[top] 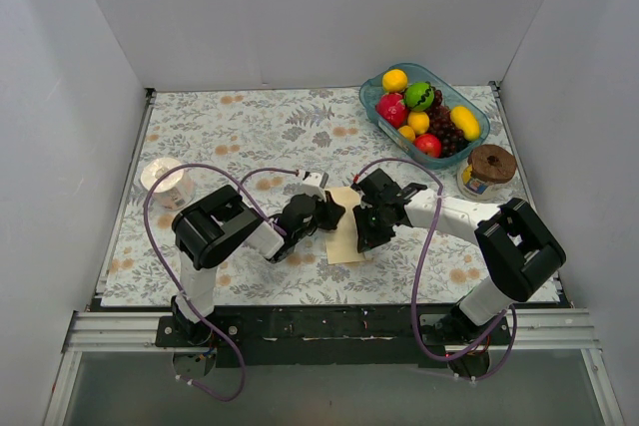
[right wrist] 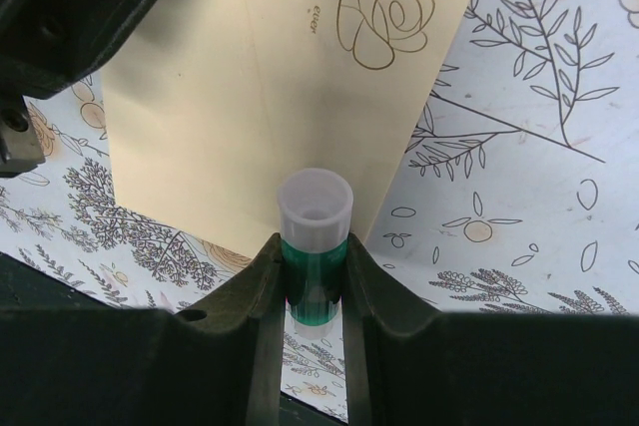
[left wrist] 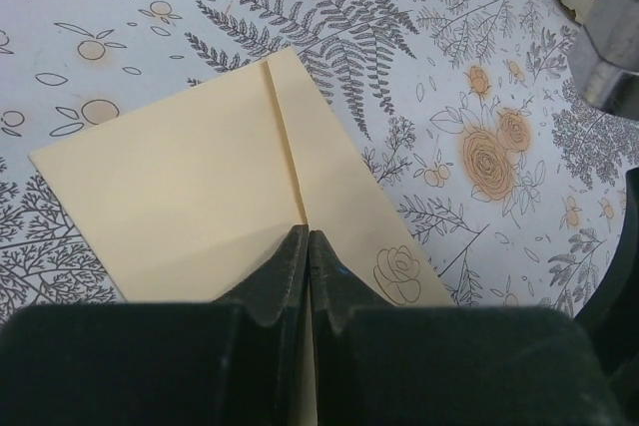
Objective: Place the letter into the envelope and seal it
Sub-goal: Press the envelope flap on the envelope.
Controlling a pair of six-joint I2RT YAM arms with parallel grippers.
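You are likely sealing the envelope: the closed left hand is pinning it while the right hand is gripping a green glue stick at its edge, needing a light, steady pass across the paper next.

The envelope — left side partly hidden behind the left gripper.

envelope on table, jar right (tray behind)
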